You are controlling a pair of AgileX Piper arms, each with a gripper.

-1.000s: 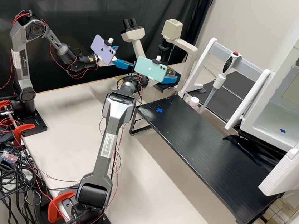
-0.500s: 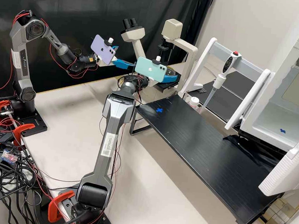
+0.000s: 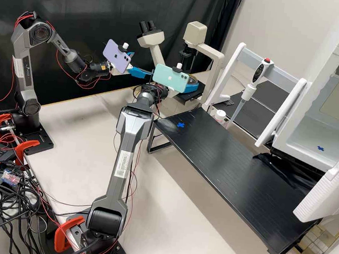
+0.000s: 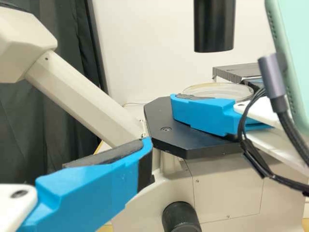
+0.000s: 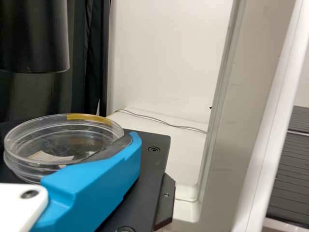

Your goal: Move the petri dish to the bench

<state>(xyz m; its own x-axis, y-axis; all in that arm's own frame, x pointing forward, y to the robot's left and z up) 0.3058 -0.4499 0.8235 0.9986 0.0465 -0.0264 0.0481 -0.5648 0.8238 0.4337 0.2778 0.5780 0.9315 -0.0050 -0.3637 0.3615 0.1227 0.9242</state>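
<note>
Clear petri dish (image 5: 63,131) is at the microscope stage (image 5: 155,162), level AFAICT; can't tell if it rests on the stage or is just clear of it. R gripper (image 3: 194,86) is right alongside the dish; it's shut, but can't tell whether it has hold. L gripper (image 3: 141,63) is off to the side, fingers well apart w/ nothing btwn them.

Step in hand, prob.: securing the dish at the scope, i.e. pickup stage; transfer to the counter (image 3: 230,166) not done. Next move: R gripper needs a firm but gentle hold on the dish wall, then a straight lift, kept level, & out past the microscope arm (image 3: 216,63) w/o a knock. After that, set down flat, poss. near the blue cross (image 3: 180,125), tho that target's a guess. L gripper prob. n/a here, should keep out of the way.
</note>
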